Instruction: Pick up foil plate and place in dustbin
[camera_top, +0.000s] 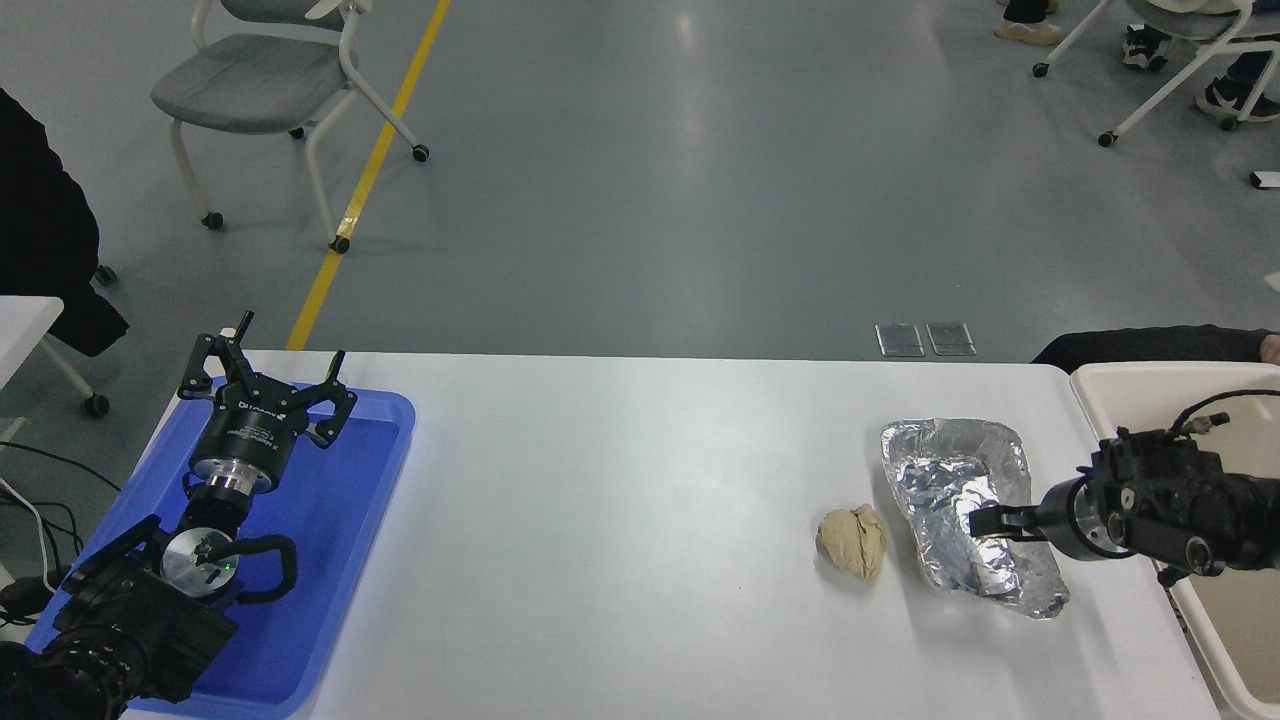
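The foil plate (945, 470), crinkled and silver, lies on the white table (620, 520) at the right. The cream dustbin (1130, 372) stands just right of it at the table's right end, partly cut off by the picture's edge. My right gripper (985, 522) comes in low from the right, pointing mostly down, with its tip over the near half of the foil plate. It is seen edge-on, so its state is unclear. My left gripper (265, 385) is parked open over the blue tray at the lower left.
A crumpled tan paper ball (853, 540) lies just left of the foil plate. The shallow blue tray (350, 520) fills the table's left end. A person's dark sleeve (1150, 345) shows behind the dustbin. Chairs stand on the floor beyond.
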